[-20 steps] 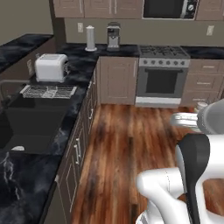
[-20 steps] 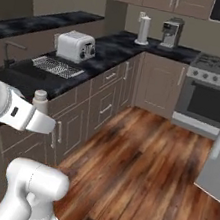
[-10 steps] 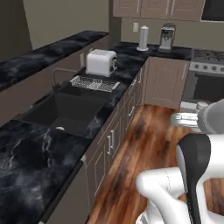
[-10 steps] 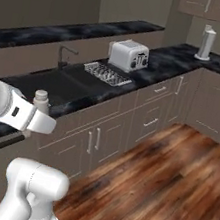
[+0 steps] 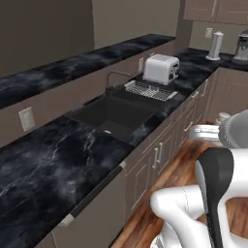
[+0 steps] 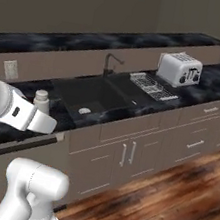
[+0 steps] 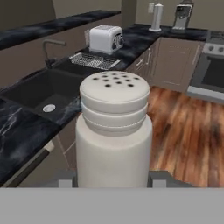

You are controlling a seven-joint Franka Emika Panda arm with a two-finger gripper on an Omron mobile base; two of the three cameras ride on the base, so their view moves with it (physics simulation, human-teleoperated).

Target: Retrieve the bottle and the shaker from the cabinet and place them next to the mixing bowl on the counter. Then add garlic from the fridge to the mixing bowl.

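Shaker (image 7: 114, 131) sits upright in gripper (image 7: 114, 181), jaws pinching its lower body from both sides; holed cap up, right in front of hand cam. In right base view it shows as a small white cylinder (image 6: 42, 101) at the arm's end, over near edge of counter (image 6: 46, 109), left of sink (image 6: 91, 96). In left base view it's at the right (image 5: 222, 117), beyond the arm, above wood floor (image 5: 184, 169).

Step in hand, as I read it: carrying shaker to the bowl. Bowl & bottle aren't identifiable from these views, so can't say how far is left.

To do it well:
- Keep hand level, cap up; no roll while base drives.
- Grip is low on the body, so top could swing w/ a sudden stop. Slow base turns.
- Carry height should clear counter lip, faucet (image 6: 111, 61), drying rack (image 6: 153, 86), toaster (image 6: 180, 69).
- At the bowl: lower straight down beside it, not touching it; base flat on counter before letting go.
- Set well back from counter edge.
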